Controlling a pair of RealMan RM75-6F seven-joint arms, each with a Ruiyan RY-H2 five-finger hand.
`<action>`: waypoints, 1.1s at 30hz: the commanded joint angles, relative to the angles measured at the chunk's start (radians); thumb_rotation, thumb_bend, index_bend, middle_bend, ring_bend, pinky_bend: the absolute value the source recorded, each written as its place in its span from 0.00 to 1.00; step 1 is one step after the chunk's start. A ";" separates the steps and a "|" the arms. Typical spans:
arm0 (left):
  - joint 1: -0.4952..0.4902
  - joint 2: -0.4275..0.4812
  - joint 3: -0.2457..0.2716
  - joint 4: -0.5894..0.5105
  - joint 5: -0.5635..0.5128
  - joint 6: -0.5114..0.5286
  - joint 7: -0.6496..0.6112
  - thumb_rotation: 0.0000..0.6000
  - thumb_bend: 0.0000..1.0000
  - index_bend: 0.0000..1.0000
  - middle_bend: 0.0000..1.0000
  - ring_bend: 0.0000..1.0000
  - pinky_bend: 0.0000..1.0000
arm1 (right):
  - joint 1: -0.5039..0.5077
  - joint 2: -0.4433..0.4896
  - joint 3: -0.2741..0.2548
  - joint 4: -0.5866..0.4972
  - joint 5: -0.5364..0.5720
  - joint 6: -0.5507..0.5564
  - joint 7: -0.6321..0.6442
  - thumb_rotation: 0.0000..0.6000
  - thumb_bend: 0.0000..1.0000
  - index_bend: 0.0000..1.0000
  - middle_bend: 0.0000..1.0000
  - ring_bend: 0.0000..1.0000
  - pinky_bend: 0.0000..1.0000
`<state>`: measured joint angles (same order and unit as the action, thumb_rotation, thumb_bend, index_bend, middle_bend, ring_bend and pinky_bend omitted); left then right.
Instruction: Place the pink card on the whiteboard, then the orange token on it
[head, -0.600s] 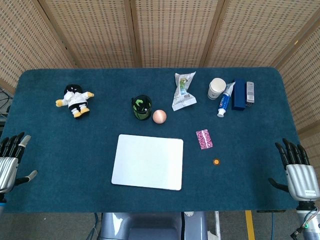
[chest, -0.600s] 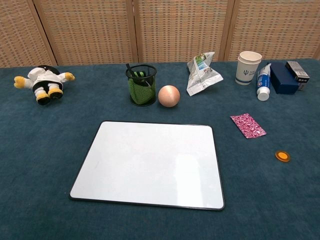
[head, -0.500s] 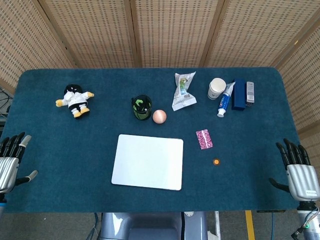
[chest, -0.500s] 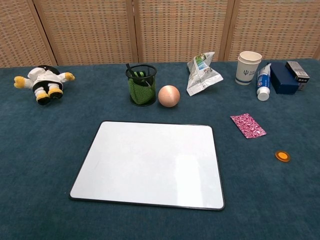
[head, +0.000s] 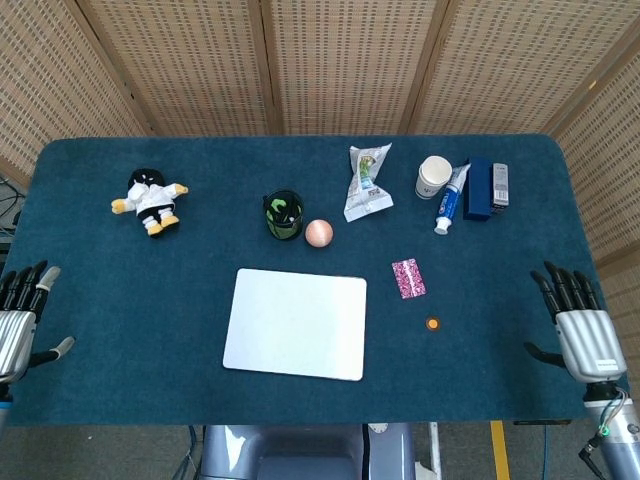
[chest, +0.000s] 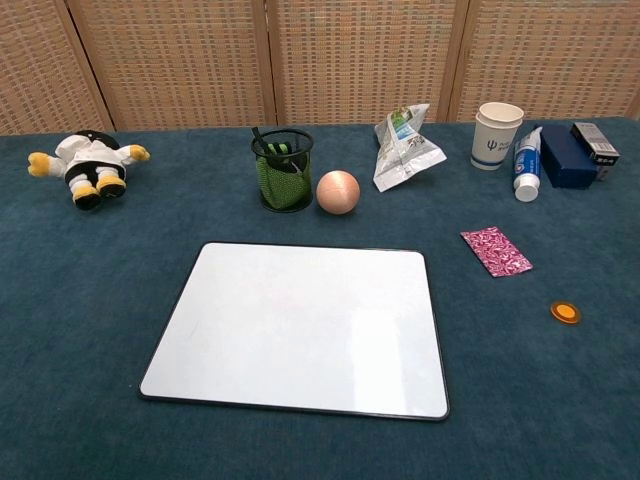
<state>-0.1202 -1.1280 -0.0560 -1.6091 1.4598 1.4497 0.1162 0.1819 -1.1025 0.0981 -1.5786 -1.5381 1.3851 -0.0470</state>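
Now, at the far left edge of the head view, the left hand (head: 18, 318) stays beside the tabletop (head: 120, 300) with its fingers spread apart, and it holds nothing. A plush toy (head: 151, 200) lies on the back left part of the blue cloth. More to the middle, a black mesh pen cup (head: 283, 215) stands upright, and a pinkish ball (head: 319, 233) is just beside it on the right.

In front of these two lies the whiteboard (head: 296, 323), flat, with its long axis going left to right; its surface is bare. Behind and to the right of it there is a crumpled snack bag (head: 366, 182).

The pink card (head: 408, 278) lies flat on the cloth, just to the right of the whiteboard's far right corner but not touching it. Its long axis goes from back to front, a little turned, so that the front end points slightly to the right. The orange token (head: 432, 323) lies near the card, in front of it and a bit to the right, apart from both card and whiteboard.

At the back right, a paper cup (head: 434, 176), a tube (head: 451, 199) and a dark blue box (head: 478, 187) stand close together. At the right edge, the right hand (head: 578, 325) is also spread open and has nothing in it.
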 joint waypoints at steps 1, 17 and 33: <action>-0.006 0.001 -0.003 -0.003 -0.009 -0.012 0.001 1.00 0.00 0.00 0.00 0.00 0.00 | 0.117 0.036 0.021 0.019 -0.051 -0.137 0.093 1.00 0.00 0.00 0.00 0.00 0.00; -0.046 -0.014 -0.040 0.018 -0.071 -0.067 -0.004 1.00 0.00 0.00 0.00 0.00 0.00 | 0.490 -0.232 0.030 0.421 -0.080 -0.531 0.317 1.00 0.00 0.14 0.00 0.00 0.00; -0.062 -0.007 -0.046 0.013 -0.109 -0.103 -0.002 1.00 0.00 0.00 0.00 0.00 0.00 | 0.560 -0.342 0.010 0.513 0.008 -0.639 0.267 1.00 0.00 0.20 0.00 0.00 0.00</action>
<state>-0.1822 -1.1349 -0.1016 -1.5959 1.3509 1.3464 0.1142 0.7376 -1.4395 0.1077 -1.0683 -1.5372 0.7537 0.2276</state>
